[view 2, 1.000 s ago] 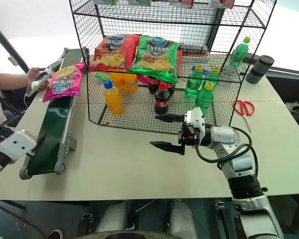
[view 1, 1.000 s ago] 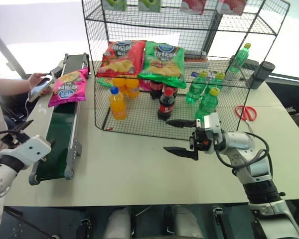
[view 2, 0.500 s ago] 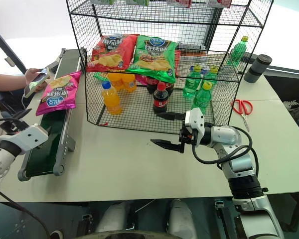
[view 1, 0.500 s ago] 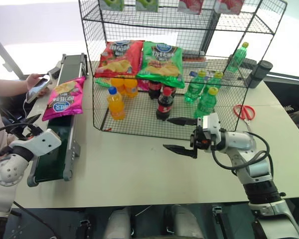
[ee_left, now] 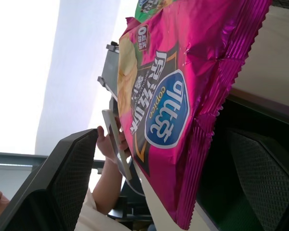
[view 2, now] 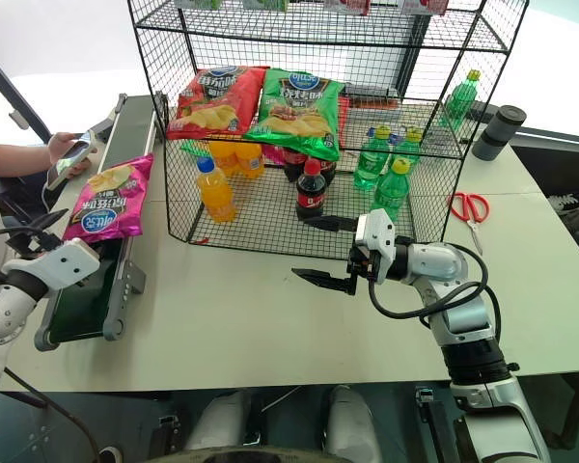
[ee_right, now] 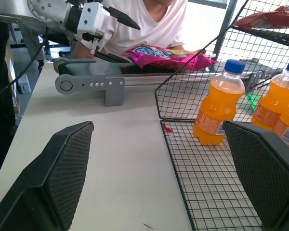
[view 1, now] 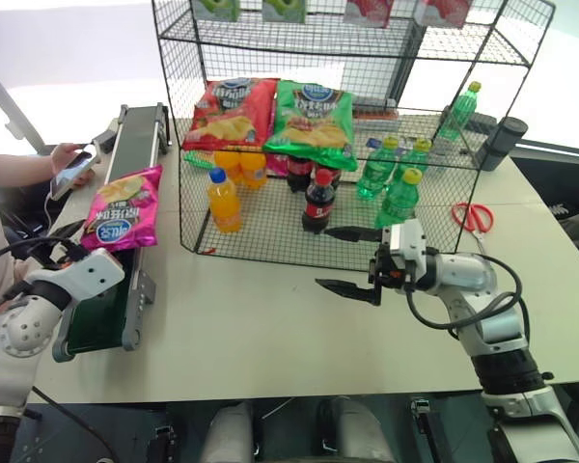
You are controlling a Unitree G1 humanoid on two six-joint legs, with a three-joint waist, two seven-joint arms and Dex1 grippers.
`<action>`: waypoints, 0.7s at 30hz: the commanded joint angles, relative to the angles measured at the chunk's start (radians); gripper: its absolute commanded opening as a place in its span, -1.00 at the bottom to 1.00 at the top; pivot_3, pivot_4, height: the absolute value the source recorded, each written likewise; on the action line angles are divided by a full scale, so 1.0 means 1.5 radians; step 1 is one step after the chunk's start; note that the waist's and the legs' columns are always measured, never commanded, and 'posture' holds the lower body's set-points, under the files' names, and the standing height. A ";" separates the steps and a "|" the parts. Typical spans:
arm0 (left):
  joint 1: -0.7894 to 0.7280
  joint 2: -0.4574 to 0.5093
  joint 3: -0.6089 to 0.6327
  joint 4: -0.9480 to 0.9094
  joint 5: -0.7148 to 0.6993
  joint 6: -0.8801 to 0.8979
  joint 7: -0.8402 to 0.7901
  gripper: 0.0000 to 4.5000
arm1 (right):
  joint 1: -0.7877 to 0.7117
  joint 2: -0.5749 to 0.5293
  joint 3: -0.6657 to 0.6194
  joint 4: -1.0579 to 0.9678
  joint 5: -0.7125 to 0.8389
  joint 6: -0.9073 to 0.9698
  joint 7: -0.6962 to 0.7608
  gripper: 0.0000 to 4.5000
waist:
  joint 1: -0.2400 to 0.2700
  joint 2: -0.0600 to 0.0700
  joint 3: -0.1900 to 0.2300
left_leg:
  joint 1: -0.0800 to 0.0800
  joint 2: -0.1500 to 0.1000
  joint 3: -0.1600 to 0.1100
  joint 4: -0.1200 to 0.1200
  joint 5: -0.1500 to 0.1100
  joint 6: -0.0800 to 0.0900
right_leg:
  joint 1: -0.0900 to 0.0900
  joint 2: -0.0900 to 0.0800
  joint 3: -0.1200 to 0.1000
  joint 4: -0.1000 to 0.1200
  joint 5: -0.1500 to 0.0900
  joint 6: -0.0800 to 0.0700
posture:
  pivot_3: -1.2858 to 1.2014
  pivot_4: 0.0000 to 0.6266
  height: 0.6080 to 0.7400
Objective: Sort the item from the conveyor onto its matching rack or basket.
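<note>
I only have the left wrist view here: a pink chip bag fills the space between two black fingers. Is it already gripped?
Observer: No. In the head views the left gripper is open at the near end of the conveyor, and the pink chip bag lies on the belt just beyond its fingertips.
Operator: Where would it go?
Observer: Probably the wire rack to the belt's right; a red chip bag and a green chip bag lie on its middle shelf.
Operator: And the other arm?
Observer: The right gripper is open, empty, at the rack's front edge, pointing towards the conveyor.
</note>
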 commanded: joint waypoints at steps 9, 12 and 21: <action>-0.019 -0.003 -0.018 -0.051 -0.006 0.041 -0.006 1.00 | -0.012 -0.013 -0.013 -0.014 -0.004 -0.014 -0.011 0.99 | 0.000 0.000 0.000 | 0.000 0.000 0.000 0.000 0.000 0.000 | 0.000 0.000 0.000 0.000 0.000 0.000 | 0.03 -0.52 1.00; -0.024 -0.002 -0.019 -0.047 -0.019 0.038 -0.019 0.63 | -0.010 -0.015 -0.013 -0.015 -0.006 -0.016 -0.013 1.00 | 0.000 0.000 0.000 | 0.000 0.000 0.000 0.000 0.000 0.000 | 0.000 0.000 0.000 0.000 0.000 0.000 | 0.03 -0.52 1.00; -0.032 -0.004 -0.026 -0.020 -0.021 0.028 -0.007 -0.98 | -0.006 -0.019 -0.011 -0.007 -0.016 -0.029 -0.021 1.00 | 0.000 0.000 0.000 | 0.000 0.000 0.000 0.000 0.000 0.000 | 0.000 0.000 0.000 0.000 0.000 0.000 | 0.03 -0.52 1.00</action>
